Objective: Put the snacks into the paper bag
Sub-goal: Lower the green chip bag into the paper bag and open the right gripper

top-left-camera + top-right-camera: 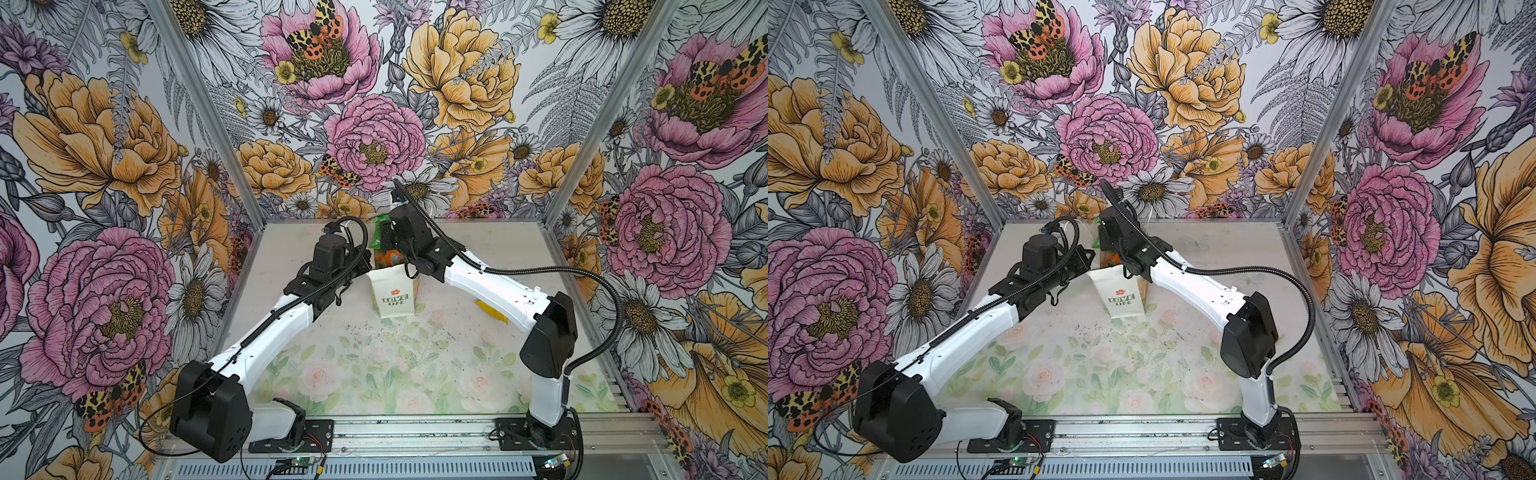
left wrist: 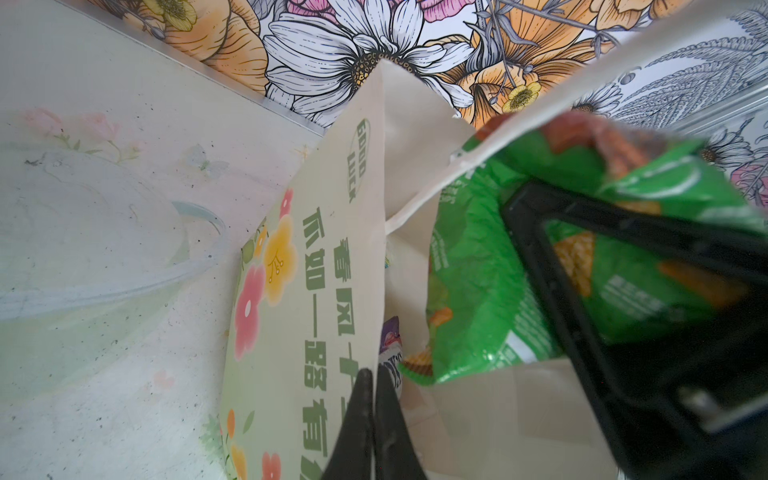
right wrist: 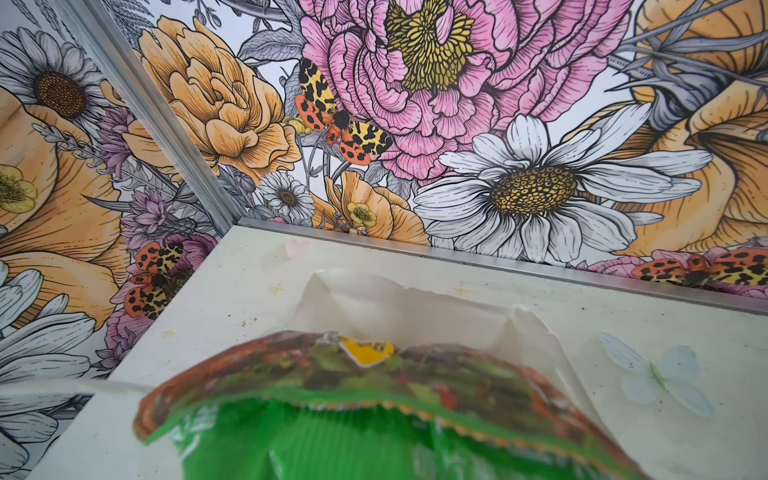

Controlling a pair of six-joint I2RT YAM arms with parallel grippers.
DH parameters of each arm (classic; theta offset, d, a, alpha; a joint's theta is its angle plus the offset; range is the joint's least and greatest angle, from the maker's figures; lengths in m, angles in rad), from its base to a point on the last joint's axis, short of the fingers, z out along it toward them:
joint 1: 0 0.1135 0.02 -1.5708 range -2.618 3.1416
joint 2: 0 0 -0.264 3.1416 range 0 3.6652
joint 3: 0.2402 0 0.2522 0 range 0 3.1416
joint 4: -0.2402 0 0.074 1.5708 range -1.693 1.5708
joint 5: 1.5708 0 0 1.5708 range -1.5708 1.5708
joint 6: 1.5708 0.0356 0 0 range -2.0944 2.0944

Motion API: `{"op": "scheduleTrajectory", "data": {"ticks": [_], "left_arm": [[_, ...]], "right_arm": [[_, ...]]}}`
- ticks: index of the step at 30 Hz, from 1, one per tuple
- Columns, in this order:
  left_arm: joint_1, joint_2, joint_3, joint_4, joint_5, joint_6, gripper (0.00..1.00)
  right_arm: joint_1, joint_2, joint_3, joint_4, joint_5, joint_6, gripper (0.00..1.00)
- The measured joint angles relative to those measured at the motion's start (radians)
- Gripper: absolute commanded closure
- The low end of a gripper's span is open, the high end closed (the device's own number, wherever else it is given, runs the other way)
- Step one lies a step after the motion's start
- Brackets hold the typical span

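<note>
grip: left end effector (image 2: 374, 376) is clamping shut on paper bag (image 2: 324, 249) wall | right end effector (image 1: 386, 237) is pinching green snack packet (image 2: 469, 270), its lower end dipping into the bag mouth beneath | handling: likely light, crinkly, slippery; sealed top edge is offering the surest hold

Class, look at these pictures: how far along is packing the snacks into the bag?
Done: a purple packet lies inside the bag. In hand: the left gripper pinches the bag's wall, while the right gripper grips the green packet at the mouth. Left: the yellow packet lies on the table under the right arm; any other snacks are out of sight.
</note>
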Motion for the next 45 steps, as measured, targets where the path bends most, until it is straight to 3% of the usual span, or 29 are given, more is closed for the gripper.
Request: {"op": "scheduleTrajectory", "data": {"ticks": [15,27,45], "left_arm": [[0.000,0.000,0.000,0.000,0.000,0.000,1.00],[0.000,0.000,0.000,0.000,0.000,0.000,1.00],[0.000,0.000,0.000,-0.001,0.000,0.000,1.00]], "right_arm": [[-0.013,0.026,0.000,-0.005,0.003,-0.008,0.53],[-0.013,0.026,0.000,-0.005,0.006,-0.015,0.38],[-0.013,0.026,0.000,-0.006,0.010,-0.019,0.34]]}}
